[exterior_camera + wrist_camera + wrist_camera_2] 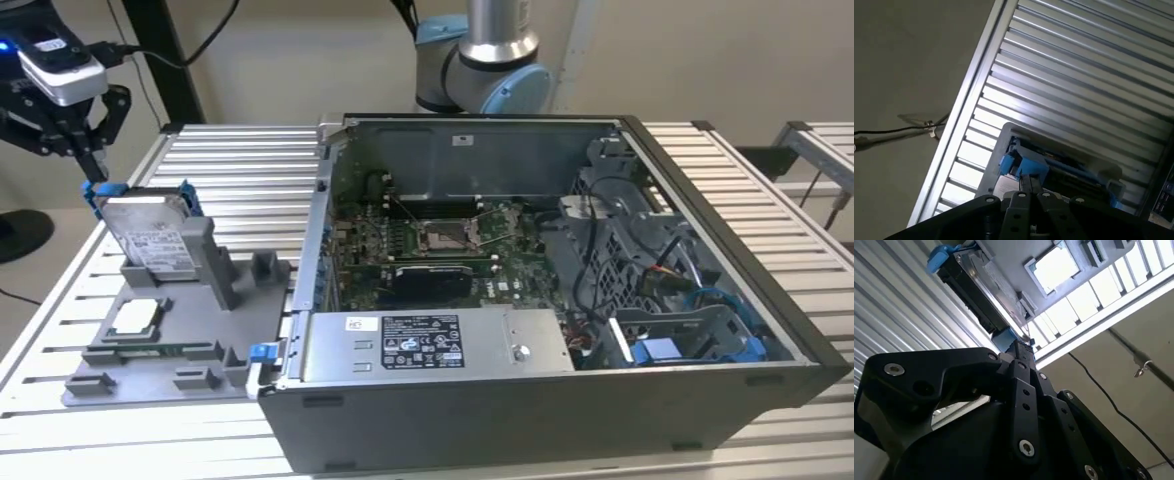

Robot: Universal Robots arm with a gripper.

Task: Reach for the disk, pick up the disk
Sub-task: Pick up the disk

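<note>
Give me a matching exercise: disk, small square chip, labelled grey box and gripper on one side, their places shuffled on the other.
1 disk
2 small square chip
3 labelled grey box
4 gripper

A inside the open computer case
B standing on edge in the grey fixture
C at the disk's blue rail
D lying flat in the grey fixture

Pairs: 1-B; 2-D; 3-A; 4-C

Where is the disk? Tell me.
On the exterior view's left, the disk stands in the grey fixture beside the computer case, hand at its blue corner.
</note>
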